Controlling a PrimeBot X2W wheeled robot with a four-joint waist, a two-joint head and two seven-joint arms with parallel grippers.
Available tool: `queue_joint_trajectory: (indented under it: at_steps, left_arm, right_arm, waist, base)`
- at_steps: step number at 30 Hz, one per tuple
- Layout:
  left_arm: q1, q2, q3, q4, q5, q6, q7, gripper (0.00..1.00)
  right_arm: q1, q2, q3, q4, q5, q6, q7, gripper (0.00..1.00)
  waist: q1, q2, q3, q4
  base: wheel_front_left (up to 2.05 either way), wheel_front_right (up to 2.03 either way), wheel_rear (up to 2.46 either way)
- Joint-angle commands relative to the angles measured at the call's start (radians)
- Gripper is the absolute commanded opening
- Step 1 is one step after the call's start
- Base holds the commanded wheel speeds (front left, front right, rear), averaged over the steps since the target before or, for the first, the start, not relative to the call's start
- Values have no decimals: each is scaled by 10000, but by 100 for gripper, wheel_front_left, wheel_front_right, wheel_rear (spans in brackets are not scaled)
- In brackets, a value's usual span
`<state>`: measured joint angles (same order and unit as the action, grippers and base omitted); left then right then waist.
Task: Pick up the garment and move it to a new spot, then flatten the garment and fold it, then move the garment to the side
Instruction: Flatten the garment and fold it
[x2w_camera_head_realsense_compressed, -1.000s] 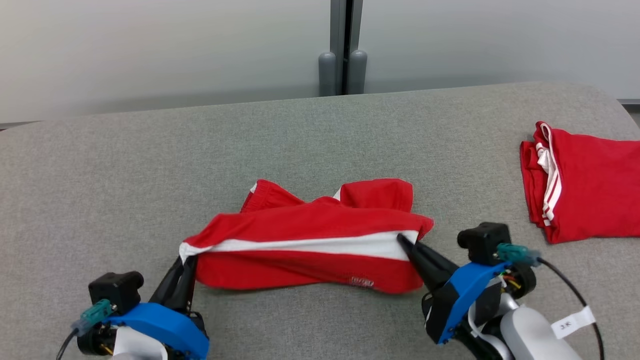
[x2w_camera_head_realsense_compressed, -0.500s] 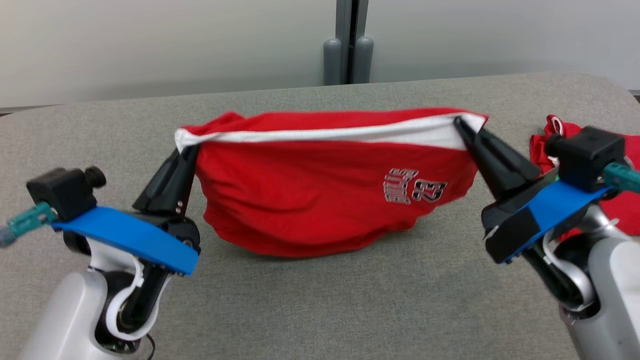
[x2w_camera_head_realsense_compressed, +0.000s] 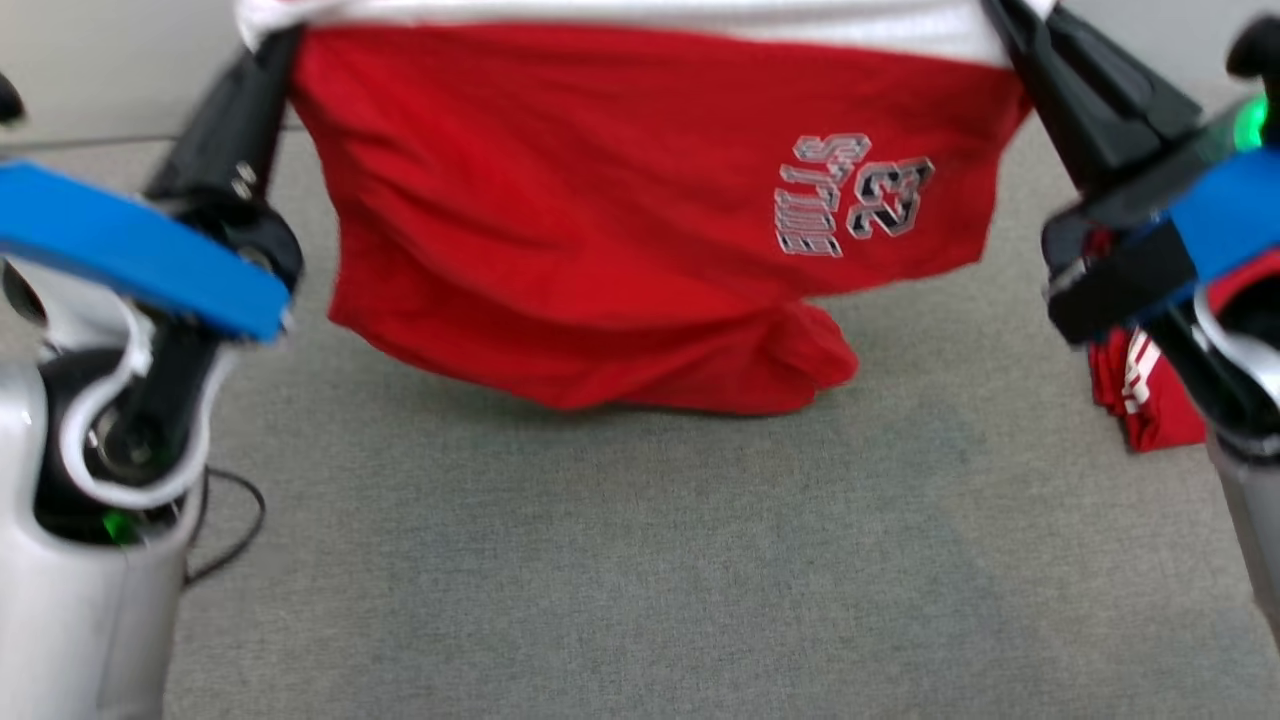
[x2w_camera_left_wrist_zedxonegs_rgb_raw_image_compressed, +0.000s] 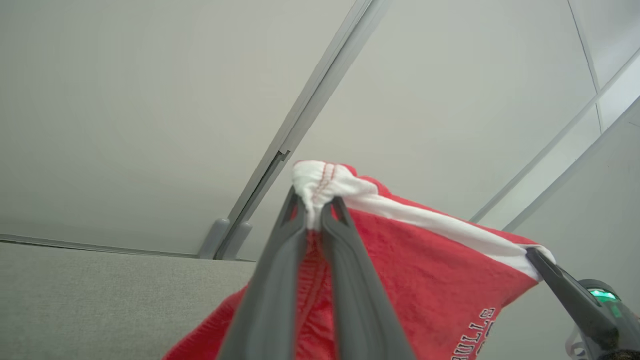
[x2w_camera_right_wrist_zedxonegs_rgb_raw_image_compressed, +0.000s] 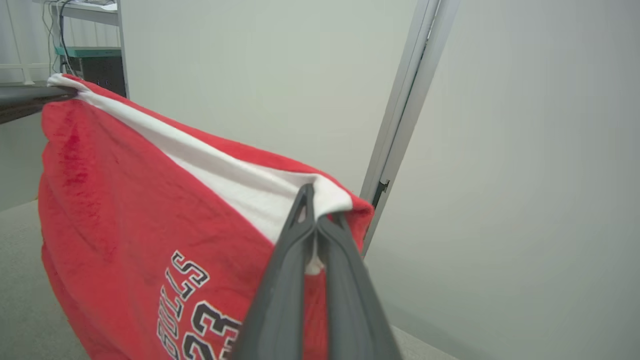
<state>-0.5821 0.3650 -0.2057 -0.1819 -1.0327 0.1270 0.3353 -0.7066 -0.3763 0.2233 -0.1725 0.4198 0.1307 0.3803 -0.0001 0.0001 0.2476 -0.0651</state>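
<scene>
The garment (x2w_camera_head_realsense_compressed: 600, 200) is a pair of red shorts with a white side stripe and a "23" print, hanging stretched between my two grippers above the grey table (x2w_camera_head_realsense_compressed: 640, 580). Its lower edge droops near the tabletop; I cannot tell whether it touches. My left gripper (x2w_camera_head_realsense_compressed: 272, 45) is shut on the stripe's left end, seen up close as bunched white cloth between the left gripper's (x2w_camera_left_wrist_zedxonegs_rgb_raw_image_compressed: 314, 204) tips. My right gripper (x2w_camera_head_realsense_compressed: 1003, 18) is shut on the right end, where the right gripper (x2w_camera_right_wrist_zedxonegs_rgb_raw_image_compressed: 312, 202) pinches the white band. The garment (x2w_camera_left_wrist_zedxonegs_rgb_raw_image_compressed: 430, 280) (x2w_camera_right_wrist_zedxonegs_rgb_raw_image_compressed: 115, 200) hangs about level between both grips.
A second red garment with white stripes (x2w_camera_head_realsense_compressed: 1140, 400) lies folded on the table at the right, partly behind my right arm. A dark cable (x2w_camera_head_realsense_compressed: 235, 520) loops by my left arm. A pale wall with a grey post (x2w_camera_right_wrist_zedxonegs_rgb_raw_image_compressed: 400, 115) stands behind the table.
Both grippers have lifted the garment off the table and pulled it wide, so it now hangs open with the print showing. The head view has shifted as well.
</scene>
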Motion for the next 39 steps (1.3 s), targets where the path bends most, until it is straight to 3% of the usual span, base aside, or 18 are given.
queue_joint_trajectory:
  at_steps: [1,8,11,16,21,29,35,39]
  left_arm:
    - [-357,17,114,208,102,81,-86,0]
    - [-2963,-316,848,2737,686,-129,-1717,0]
    - [-3983,-398,771,3655,1098,-833,-2690,0]
    - [-4944,-574,784,4969,1610,-1599,-4239,0]
    - [-4207,-973,492,5943,1858,-2169,-5455,0]
    - [-1526,-1708,265,6881,2621,-2521,-6002,0]
    - [1091,-2088,468,6561,3921,-2561,-6006,0]
    - [2838,-2236,428,5911,4477,-2571,-6007,0]
  right_arm:
    - [-389,-49,71,217,56,2,-150,0]
    - [-3558,455,1054,3469,-149,-9,-2483,0]
    - [-4809,697,1272,4700,-443,-7,-3793,0]
    - [-6223,951,1730,6084,-933,-9,-5500,0]
    - [-5899,927,2855,6872,-989,-4,-5720,0]
    - [-3490,-149,5585,6811,386,0,-5386,0]
    - [-1957,-1843,7683,5020,2442,0,-4730,0]
    - [-1017,-2850,7931,4018,3321,0,-4198,0]
  waist:
    - [1,-1,443,-92]
    - [1,-1,1467,-357]
    - [1,-1,1616,-379]
    - [1,-1,1580,-411]
    - [1,-1,1382,-418]
    - [1,-1,1014,-299]
    - [1,-1,338,-166]
    - [1,-1,-215,-64]
  base:
    - [0,0,0]
    - [0,0,0]
    - [0,0,0]
    - [0,0,0]
    - [0,0,0]
    - [0,0,0]
    - [0,0,0]
    - [0,0,0]
